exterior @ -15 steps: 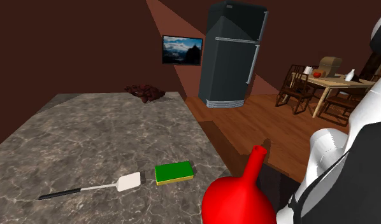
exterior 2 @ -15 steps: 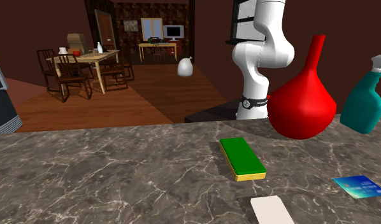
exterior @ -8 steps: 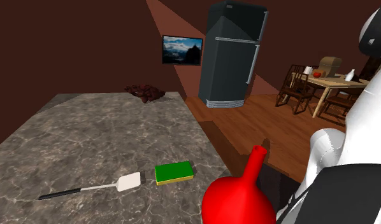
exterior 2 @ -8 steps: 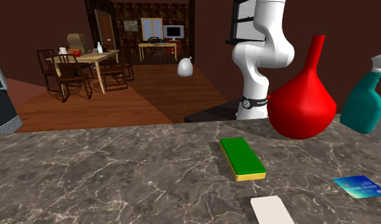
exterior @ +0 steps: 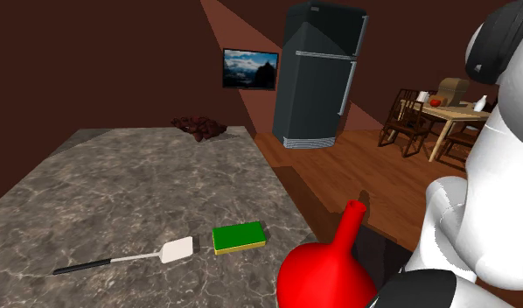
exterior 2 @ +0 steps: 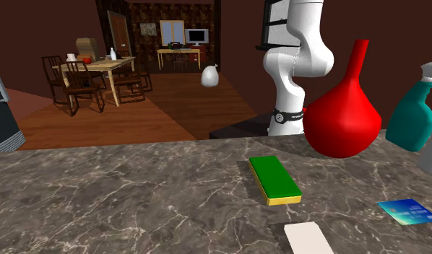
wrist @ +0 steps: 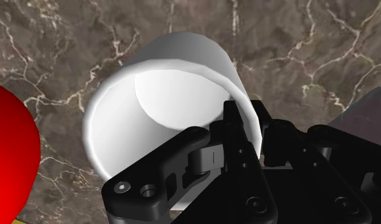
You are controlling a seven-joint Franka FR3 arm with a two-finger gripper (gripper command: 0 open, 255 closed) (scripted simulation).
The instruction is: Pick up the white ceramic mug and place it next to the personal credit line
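The mug is plain white and glossy, a straight-walled cylinder with its open mouth facing the wrist camera and its pale inside bottom visible; no handle can be made out. The gripper clasps its wall at the rim, one finger inside and one outside. Whether its base touches the marbled table cannot be told. The credit card, blue with pale markings, lies flat on the table, apart from the mug and farther from the table's stand-side edge.
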